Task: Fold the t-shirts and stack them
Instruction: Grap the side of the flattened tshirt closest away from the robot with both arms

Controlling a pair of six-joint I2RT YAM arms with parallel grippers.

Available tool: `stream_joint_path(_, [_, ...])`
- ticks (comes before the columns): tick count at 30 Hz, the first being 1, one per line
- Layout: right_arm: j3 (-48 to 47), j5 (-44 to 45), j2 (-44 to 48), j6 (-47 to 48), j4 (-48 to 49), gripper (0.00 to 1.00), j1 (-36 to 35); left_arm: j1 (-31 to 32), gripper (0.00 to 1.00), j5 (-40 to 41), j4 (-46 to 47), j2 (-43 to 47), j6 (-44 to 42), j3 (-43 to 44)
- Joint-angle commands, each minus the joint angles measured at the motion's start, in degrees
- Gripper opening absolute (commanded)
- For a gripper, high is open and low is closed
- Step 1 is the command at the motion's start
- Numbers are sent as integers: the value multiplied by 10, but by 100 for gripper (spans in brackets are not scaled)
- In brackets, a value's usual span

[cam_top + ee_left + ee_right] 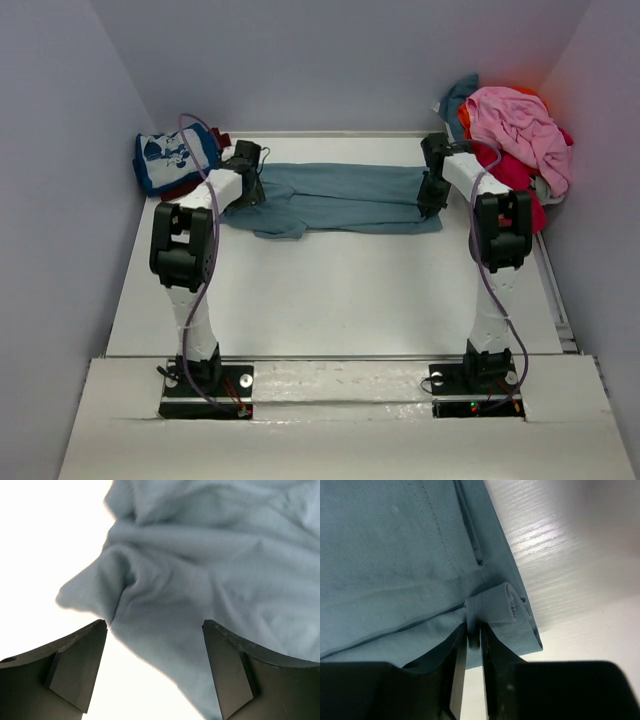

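A plain slate-blue t-shirt (335, 197) lies spread across the far part of the table. My left gripper (250, 195) hangs over its left end with jaws wide open; the wrist view shows bunched cloth (200, 570) between and beyond the fingers (75, 660), with nothing held. My right gripper (431, 200) is at the shirt's right edge, shut on a pinched fold of the hem (492, 607). A blue t-shirt with white cartoon print (172, 160) lies folded at the far left on a dark red one (180, 187). A pile of pink (520, 130), red (520, 180), orange and teal (458, 95) shirts lies at the far right.
Grey walls close in the table at the back and both sides. A metal strip (340, 357) runs along the table's near edge in front of the arm bases. White tabletop (330, 290) lies between the shirt and the bases.
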State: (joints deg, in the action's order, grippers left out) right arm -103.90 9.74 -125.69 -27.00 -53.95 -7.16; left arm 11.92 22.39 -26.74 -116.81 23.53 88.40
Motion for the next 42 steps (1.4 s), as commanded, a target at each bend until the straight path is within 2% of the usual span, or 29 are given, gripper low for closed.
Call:
stream_joint_path(1, [-1,-2,45,8,3,27,0,4,89,-5,-3,105,-3,-49])
stream_joint_path(9, [0,-2,59,9,-2,45,0,51,88,-31,-33,152,-37,-100])
stream_joint_path(18, [8,8,80,6,-8,46,0,103,86,-54,-43,135,-26,-118])
stream_joint_path(35, [33,7,100,4,-1,46,0,130,84,-82,-18,141,-16,-167])
stream_joint_path(42, [42,7,107,2,3,46,0,150,83,-103,3,142,-44,-183])
